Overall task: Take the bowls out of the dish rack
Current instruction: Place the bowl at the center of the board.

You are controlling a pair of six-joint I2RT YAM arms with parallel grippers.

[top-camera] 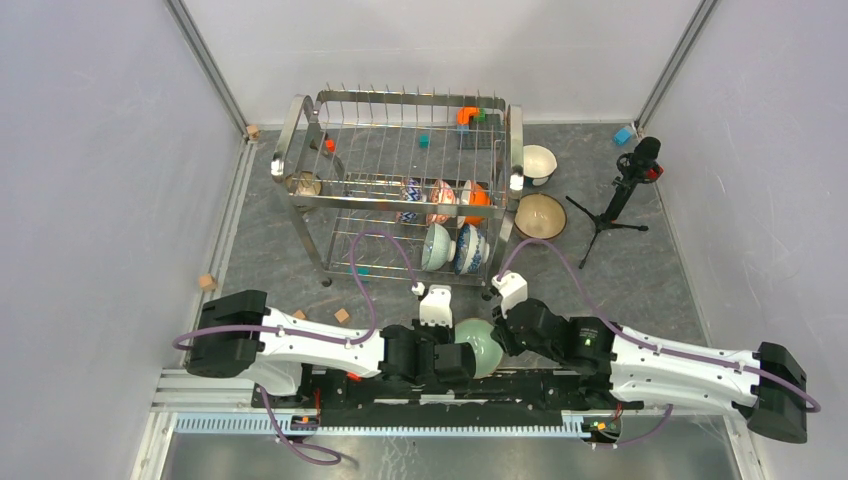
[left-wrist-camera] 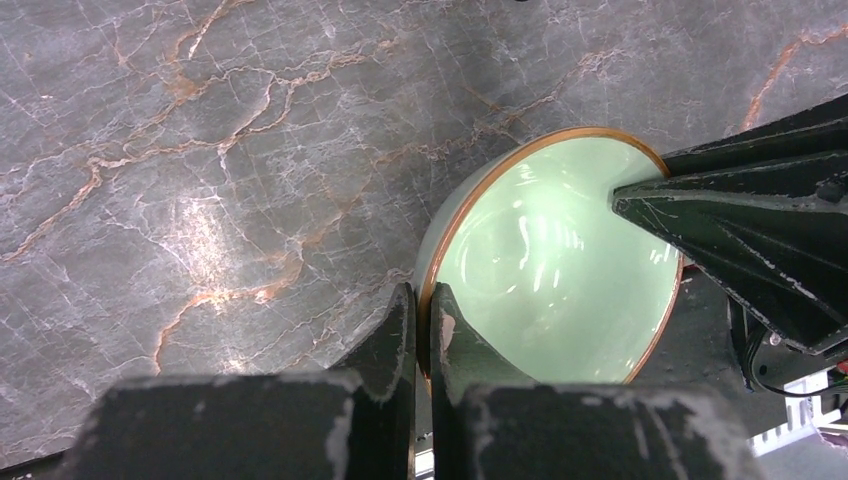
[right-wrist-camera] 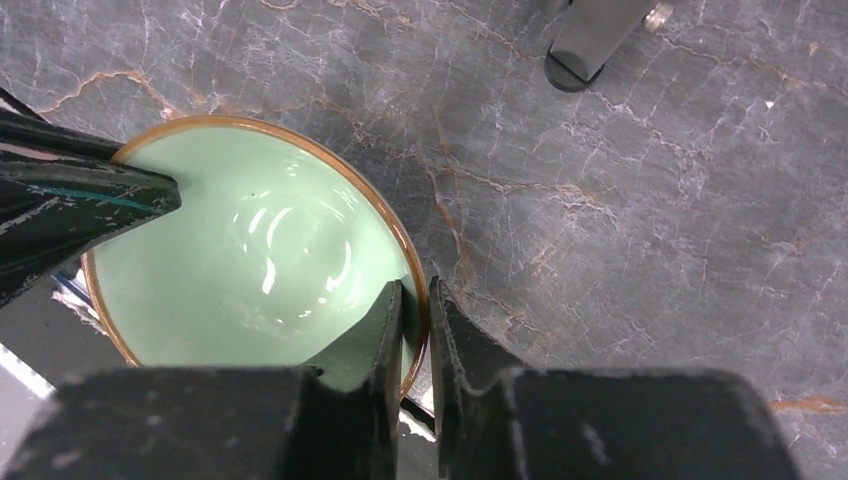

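The left gripper is seen shut on the rim of the pale green bowl, with 1 finger inside the rim, 1 outside, and the brown edge pinched between them. The right gripper is set astride the opposite side of the same rim, again with 1 finger inside and 1 outside. Only a narrow slot is seen between its fingers, and whether the rim is actually pressed cannot be told. In each wrist view the other gripper's black finger is seen reaching over the far edge of the bowl.

The bowl is placed between the 2 wrists at the near edge of the grey marbled table, just beyond the arm bases and well apart from the dish rack. Whether it rests on the table cannot be told.

At the right end of the rack, 3 bowls are stood on edge in the upper row, among them an orange bowl. Below them, a teal-and-white bowl is set beside a blue-patterned bowl. To the right of the rack, a white bowl and a tan bowl are set upright on the table, near a black tripod. A wooden block is seen to the left.
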